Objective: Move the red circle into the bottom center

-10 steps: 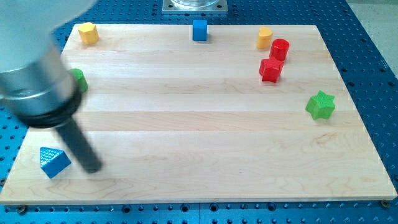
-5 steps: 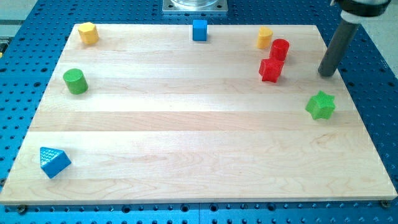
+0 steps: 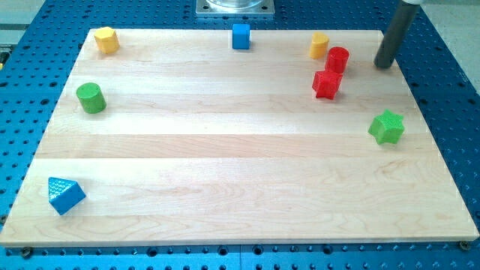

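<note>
One rod, no jaws: my tip [image 3: 384,66] has shifted toward board's top-right corner, now right of red circle [image 3: 337,58], apart; blocks unmoved since earlier frame.

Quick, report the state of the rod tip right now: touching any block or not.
My tip: no gripper, holds nothing; touches no block, apart on the view's right of the red cylinder block.

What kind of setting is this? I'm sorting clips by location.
Probably a robotics lab bench: a wooden board lies on a blue perforated table, small blocks such as the red circle sit on it, and my tip stands to the circle's right.
</note>
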